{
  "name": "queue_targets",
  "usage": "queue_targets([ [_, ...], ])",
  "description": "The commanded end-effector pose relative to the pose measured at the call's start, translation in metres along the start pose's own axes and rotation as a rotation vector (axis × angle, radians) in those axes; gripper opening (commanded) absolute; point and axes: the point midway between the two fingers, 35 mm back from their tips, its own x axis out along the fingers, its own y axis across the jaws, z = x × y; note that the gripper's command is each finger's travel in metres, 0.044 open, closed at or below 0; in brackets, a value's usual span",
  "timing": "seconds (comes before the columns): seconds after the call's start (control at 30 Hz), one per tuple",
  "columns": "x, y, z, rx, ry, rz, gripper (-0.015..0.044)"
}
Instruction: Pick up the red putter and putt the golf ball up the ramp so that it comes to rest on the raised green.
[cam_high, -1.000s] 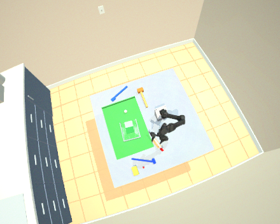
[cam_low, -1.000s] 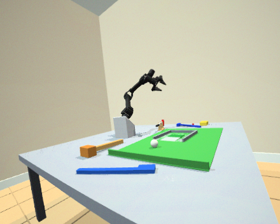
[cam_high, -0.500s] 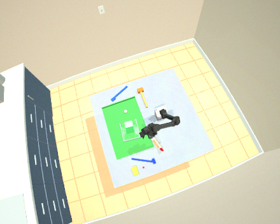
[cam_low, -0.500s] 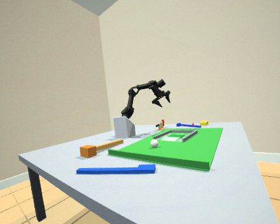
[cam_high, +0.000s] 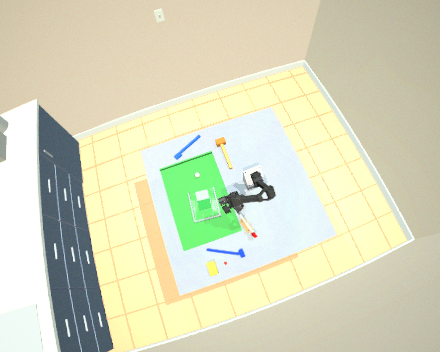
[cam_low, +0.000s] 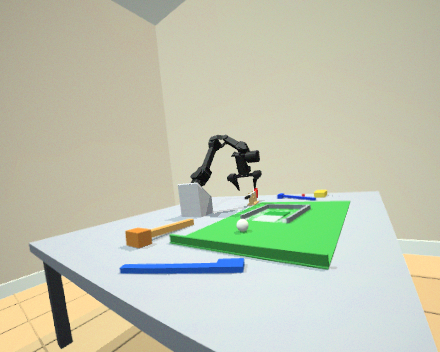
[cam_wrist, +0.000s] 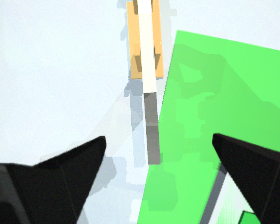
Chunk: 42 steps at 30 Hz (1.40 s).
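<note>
The red putter (cam_high: 254, 234) (cam_low: 256, 192) lies on a wooden holder (cam_high: 246, 226) (cam_wrist: 133, 45) at the green mat's edge. Its white shaft (cam_wrist: 147, 65) and dark grey end show in the wrist view; its red head is out of that view. My gripper (cam_high: 227, 204) (cam_low: 247, 189) (cam_wrist: 158, 139) is open and empty, pointing down above the dark end, which lies between the fingertips in the wrist view. The white golf ball (cam_high: 197, 175) (cam_low: 242, 225) rests on the green mat (cam_high: 182, 225) (cam_low: 305, 242). Grey rails (cam_high: 206, 219) (cam_low: 298, 213) surround the ramp and raised green.
A blue club (cam_high: 189, 146) (cam_low: 170, 268) and an orange mallet (cam_high: 220, 142) (cam_low: 138, 237) lie near the mat's ball end. Another blue club (cam_high: 225, 251) (cam_low: 297, 197), a yellow block (cam_high: 212, 268) (cam_low: 320, 193) and a small red object (cam_high: 225, 263) lie past the other end.
</note>
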Motion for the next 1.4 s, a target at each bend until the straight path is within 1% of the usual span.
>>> queue_targets([
  [0.0, 0.006, 0.004, -0.001, -0.021, -0.002, 0.023, 0.0440],
  [0.27, 0.028, 0.004, -0.006, -0.021, -0.003, 0.023, 0.0440],
  [0.47, 0.031, 0.004, -0.006, -0.021, -0.003, 0.023, 0.0440],
  [0.67, 0.050, 0.004, -0.011, -0.021, -0.004, 0.023, 0.0440],
  [0.93, 0.053, 0.004, -0.012, -0.021, -0.004, 0.023, 0.0440],
  [1.37, 0.073, 0.005, -0.017, -0.021, -0.005, 0.022, 0.0440],
])
